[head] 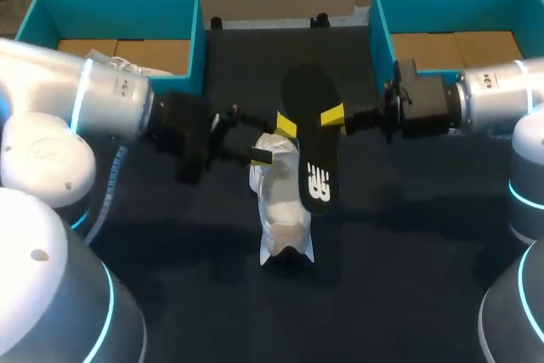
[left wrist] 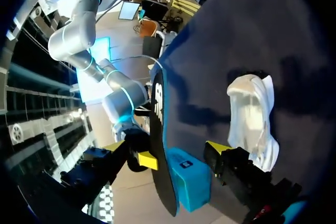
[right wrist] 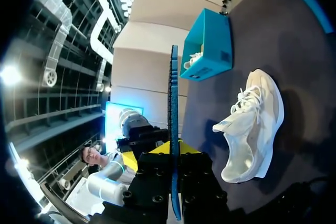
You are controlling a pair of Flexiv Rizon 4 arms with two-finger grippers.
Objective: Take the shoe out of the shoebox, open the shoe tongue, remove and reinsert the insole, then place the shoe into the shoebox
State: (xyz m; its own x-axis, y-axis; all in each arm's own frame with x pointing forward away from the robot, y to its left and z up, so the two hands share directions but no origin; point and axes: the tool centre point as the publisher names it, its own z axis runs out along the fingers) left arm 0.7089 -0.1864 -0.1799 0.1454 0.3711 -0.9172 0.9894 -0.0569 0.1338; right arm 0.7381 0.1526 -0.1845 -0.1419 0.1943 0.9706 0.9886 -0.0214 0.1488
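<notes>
Insole (head: 313, 146): black, held in the air, middle of the frame.
Shoe (head: 280, 210): white, on the dark worktop (head: 408, 278), just beside the insole.
Right gripper (head: 333, 116): clenched on the insole's side.
Left gripper (head: 273, 142): released, fingers wide apart by the shoe.
Risk: nothing pins the shoe, so pushing the bendy insole in could tip it.

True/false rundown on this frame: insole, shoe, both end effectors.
1. The right end effector is shut on the insole. True.
2. The shoe is inside a shoebox. False: it sits on the table, between the arms.
3. The left end effector is open. True.
4. The insole is seated in the shoe. False: it is out of the shoe, gripped by the right end effector.
</notes>
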